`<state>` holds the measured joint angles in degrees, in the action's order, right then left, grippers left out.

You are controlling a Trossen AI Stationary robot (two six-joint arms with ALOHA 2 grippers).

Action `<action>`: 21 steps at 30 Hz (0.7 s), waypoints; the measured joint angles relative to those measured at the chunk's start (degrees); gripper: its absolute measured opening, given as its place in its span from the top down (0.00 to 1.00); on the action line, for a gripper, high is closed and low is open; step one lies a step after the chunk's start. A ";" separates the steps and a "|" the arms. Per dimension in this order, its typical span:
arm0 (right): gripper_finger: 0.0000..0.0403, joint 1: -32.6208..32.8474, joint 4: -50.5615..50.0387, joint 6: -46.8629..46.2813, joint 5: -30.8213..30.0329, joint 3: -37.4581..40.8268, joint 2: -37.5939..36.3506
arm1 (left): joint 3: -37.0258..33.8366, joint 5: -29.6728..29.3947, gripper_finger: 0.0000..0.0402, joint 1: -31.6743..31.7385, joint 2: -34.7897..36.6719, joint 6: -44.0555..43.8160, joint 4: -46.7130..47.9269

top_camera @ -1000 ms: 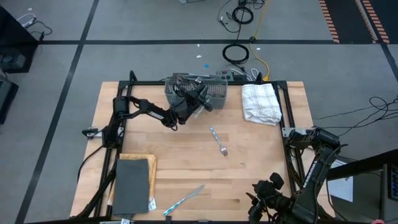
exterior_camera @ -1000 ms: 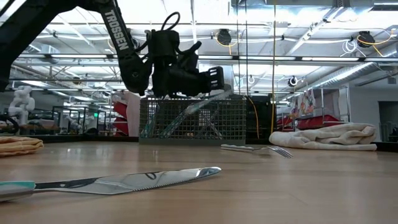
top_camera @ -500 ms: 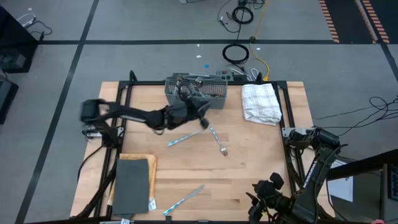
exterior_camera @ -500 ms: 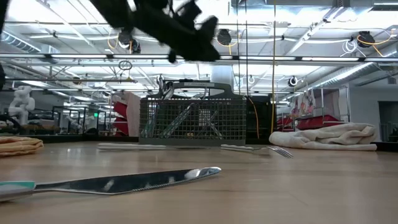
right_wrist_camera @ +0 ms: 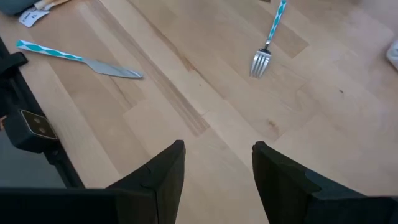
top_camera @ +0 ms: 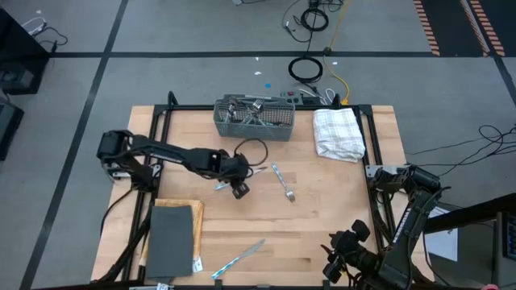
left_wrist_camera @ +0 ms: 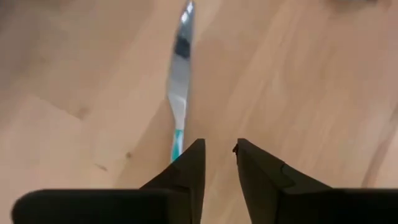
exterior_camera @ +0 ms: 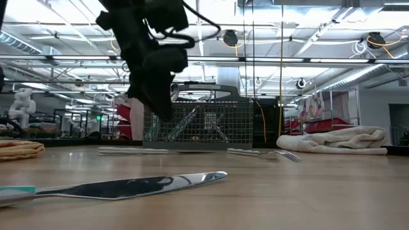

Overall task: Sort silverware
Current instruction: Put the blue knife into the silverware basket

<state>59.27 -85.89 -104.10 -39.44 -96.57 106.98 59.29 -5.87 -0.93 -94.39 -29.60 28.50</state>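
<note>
My left gripper (top_camera: 239, 189) (left_wrist_camera: 219, 149) hangs open above the middle of the table, pointing down, and holds nothing. A knife (left_wrist_camera: 179, 81) with a teal-patterned handle lies flat on the wood just under and ahead of it (top_camera: 220, 186) (exterior_camera: 128, 151). A fork (top_camera: 284, 183) (right_wrist_camera: 267, 46) lies to its right. A second knife (top_camera: 239, 259) (exterior_camera: 121, 186) (right_wrist_camera: 81, 60) rests near the near edge. More silverware stands in the grey mesh basket (top_camera: 254, 118) (exterior_camera: 198, 121). My right gripper (top_camera: 343, 258) (right_wrist_camera: 217, 149) waits open at the near right corner.
A white folded towel (top_camera: 339, 133) (exterior_camera: 339, 140) lies at the far right of the table. A dark grey mat (top_camera: 172, 240) rests on a tan pad at the near left. Bare wood stretches between the fork and the near knife.
My left gripper carried a knife from above the basket toward the near edge and let it go. The knife now lies flat on the table in front of the basket. The gripper then swung nearer and lower and tipped to point down over it.
</note>
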 joint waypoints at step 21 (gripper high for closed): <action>0.56 0.00 0.31 -1.77 0.57 0.00 0.02 | 0.90 5.27 0.58 3.15 -15.39 9.85 0.24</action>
<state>59.27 -85.58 -105.87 -38.87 -96.57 107.00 60.18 -0.59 2.22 -109.78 -19.75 28.74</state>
